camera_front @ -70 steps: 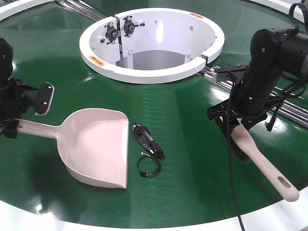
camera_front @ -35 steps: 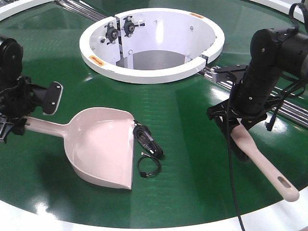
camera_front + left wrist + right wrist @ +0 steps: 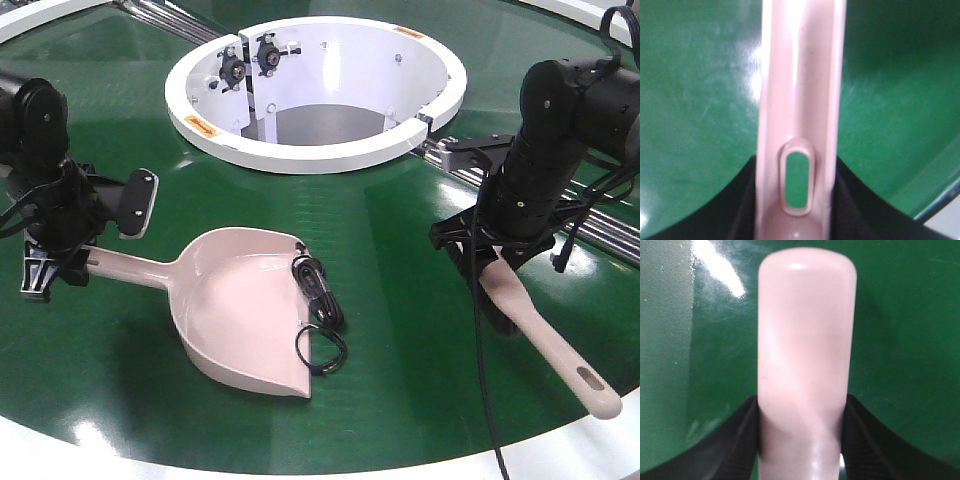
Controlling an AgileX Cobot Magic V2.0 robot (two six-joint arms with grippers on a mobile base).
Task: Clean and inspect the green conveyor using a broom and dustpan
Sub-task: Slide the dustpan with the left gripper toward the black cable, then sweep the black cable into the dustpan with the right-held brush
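We count one dustpan (image 3: 240, 300), one broom (image 3: 545, 345) and two arms over a single green conveyor (image 3: 400, 230).

The left end effector (image 3: 80, 250) is closed on the far end of the dustpan's long handle. In the left wrist view its dark jaws press against both sides of the handle (image 3: 800, 100), right at the one slotted hole. The pan sits on the belt left of centre, with its flat front edge turned to the right.

Two black cable pieces lie at that front edge. One is a black cable bundle (image 3: 318, 290) across the upper part of the lip. The other is a cable loop (image 3: 320, 352) just below it, touching the lip. We cannot tell whether the two are joined.

The right end effector (image 3: 492, 262) is closed on the broom near its brush end. In the right wrist view the jaws pinch the beige body (image 3: 805, 340) from both sides. The broom slants down to the belt on the right, well apart from the dustpan. Its handle end, with one slotted hole, points toward the near edge.

Behind both tools there is one white ring (image 3: 320, 160) around the centre opening, with two black fittings (image 3: 250, 60) on its inner wall. Silver rollers (image 3: 170, 20) show at the far left.
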